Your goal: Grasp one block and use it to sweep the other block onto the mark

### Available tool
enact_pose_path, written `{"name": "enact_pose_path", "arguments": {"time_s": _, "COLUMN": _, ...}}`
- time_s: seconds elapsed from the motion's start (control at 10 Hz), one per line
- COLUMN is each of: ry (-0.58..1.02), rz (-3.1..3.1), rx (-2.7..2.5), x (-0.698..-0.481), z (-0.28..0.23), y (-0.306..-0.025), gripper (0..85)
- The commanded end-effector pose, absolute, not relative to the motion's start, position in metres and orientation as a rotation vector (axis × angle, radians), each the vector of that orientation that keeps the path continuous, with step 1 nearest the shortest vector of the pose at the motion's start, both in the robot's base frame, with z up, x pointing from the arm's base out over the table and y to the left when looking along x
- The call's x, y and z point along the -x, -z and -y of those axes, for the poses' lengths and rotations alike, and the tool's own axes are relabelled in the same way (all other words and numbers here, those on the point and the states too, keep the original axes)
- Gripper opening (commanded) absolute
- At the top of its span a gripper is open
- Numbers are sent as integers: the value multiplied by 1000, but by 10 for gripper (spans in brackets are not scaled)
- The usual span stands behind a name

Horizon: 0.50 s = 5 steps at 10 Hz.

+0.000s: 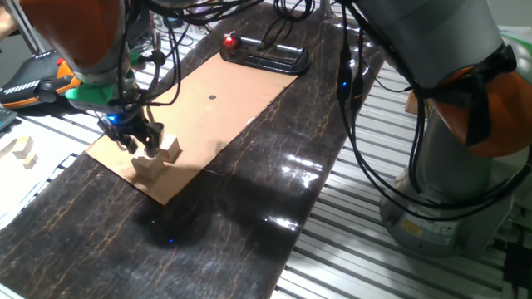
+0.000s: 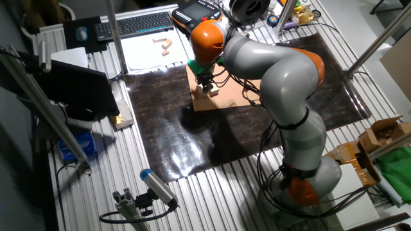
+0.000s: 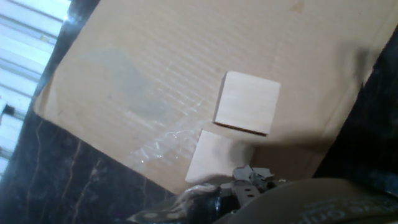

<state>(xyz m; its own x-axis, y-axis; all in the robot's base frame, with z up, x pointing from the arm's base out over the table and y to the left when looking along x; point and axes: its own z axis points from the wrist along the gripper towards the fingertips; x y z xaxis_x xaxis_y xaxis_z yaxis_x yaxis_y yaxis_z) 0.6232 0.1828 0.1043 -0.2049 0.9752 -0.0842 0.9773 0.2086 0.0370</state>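
Two pale wooden blocks lie side by side near the front corner of a cardboard sheet. One block is a little farther in. The other block is closer to the sheet's edge. My gripper hangs right over the nearer block, its fingers look spread, and nothing is clamped between them. In the hand view only a finger part shows at the bottom edge, overlapping the nearer block in the picture. The mark, a tiny black dot, lies farther up the sheet, apart from both blocks. The gripper also shows in the other fixed view.
The cardboard lies on a dark glossy mat. A black device with a red light sits at the sheet's far end. Loose wooden pieces lie off the mat at left. The arm's base stands at right, with cables hanging above.
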Motion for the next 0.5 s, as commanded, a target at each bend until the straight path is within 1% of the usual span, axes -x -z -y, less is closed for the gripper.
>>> {"name": "enact_pose_path", "arguments": {"time_s": 0.0, "ry": 37, "rz": -2369, "rx": -1924, "x": -624, "z": -183, "y": -102, "gripper": 850}}
{"name": "enact_pose_path", "arguments": {"time_s": 0.4, "ry": 24, "rz": -2348, "rx": -1956, "x": -627, "z": -181, "y": -88, "gripper": 850}}
